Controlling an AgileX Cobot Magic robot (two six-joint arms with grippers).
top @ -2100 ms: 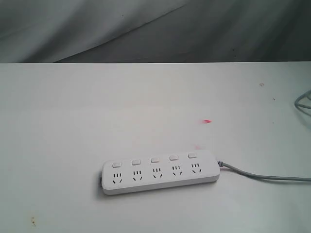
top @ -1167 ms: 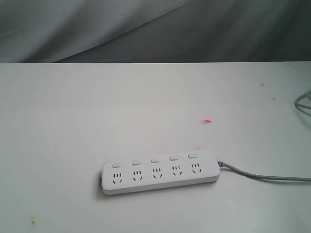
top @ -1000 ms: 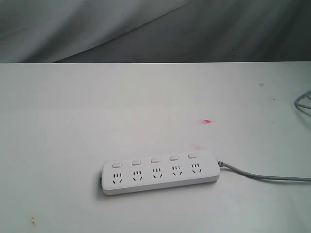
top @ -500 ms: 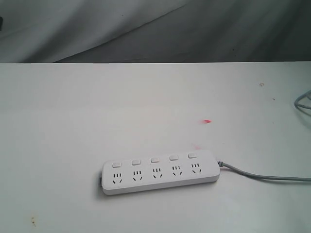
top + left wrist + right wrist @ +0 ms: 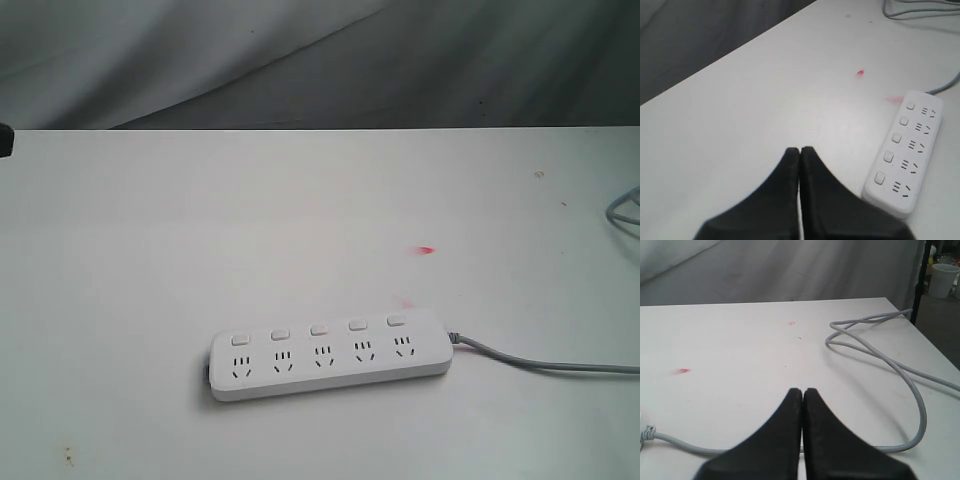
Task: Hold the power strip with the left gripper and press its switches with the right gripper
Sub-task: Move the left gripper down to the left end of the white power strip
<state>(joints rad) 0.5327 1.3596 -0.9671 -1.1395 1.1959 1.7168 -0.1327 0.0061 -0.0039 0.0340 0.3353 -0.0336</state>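
The white power strip [image 5: 330, 355] lies flat near the table's front, its five switches [image 5: 318, 328] in a row above the sockets and its grey cord [image 5: 540, 363] running off to the right. In the left wrist view the power strip [image 5: 905, 150] lies off to one side of my left gripper [image 5: 799, 150], which is shut on nothing and apart from it. Only a dark sliver at the exterior view's left edge [image 5: 4, 140] shows of that arm. My right gripper [image 5: 802, 391] is shut and empty above the cord [image 5: 900, 370]; the strip's end barely shows.
The white table [image 5: 300, 200] carries a small red mark [image 5: 426, 250] behind the strip. Loops of grey cord [image 5: 625, 208] lie at the right edge. A grey cloth backdrop [image 5: 300, 60] hangs behind the table. A white cup [image 5: 944, 280] stands off the table.
A dark part of the left arm has come into the exterior view at the left edge. The power strip and cord have not moved.
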